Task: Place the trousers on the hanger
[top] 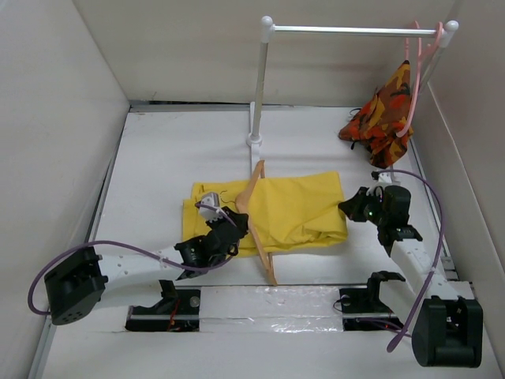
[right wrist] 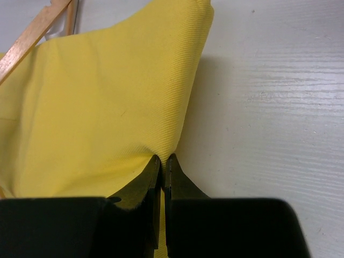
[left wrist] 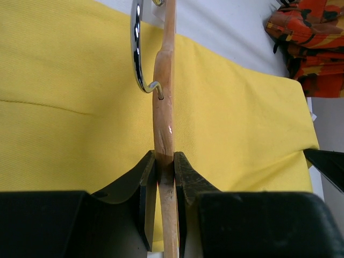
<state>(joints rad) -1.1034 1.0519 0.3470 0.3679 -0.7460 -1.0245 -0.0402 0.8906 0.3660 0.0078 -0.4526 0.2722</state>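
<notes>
The left gripper (left wrist: 165,161) is pressed together on the wooden hanger (left wrist: 163,107), clamping its thin edge just below the neck where the metal hook (left wrist: 137,48) enters. The hanger crosses the trousers (top: 296,209) near the middle of the table (top: 150,158), with yellow cloth visible on both sides of it. The right gripper (right wrist: 162,159) pinches a fold at the right edge of the trousers, and the fabric rises from the closed jaws toward the hanger. The trousers lie folded, mostly flat, in front of the clothes rail (top: 355,31). An orange-red patterned garment (top: 383,118) hangs on a pink hanger (top: 416,71) at the right end of the rail
</notes>
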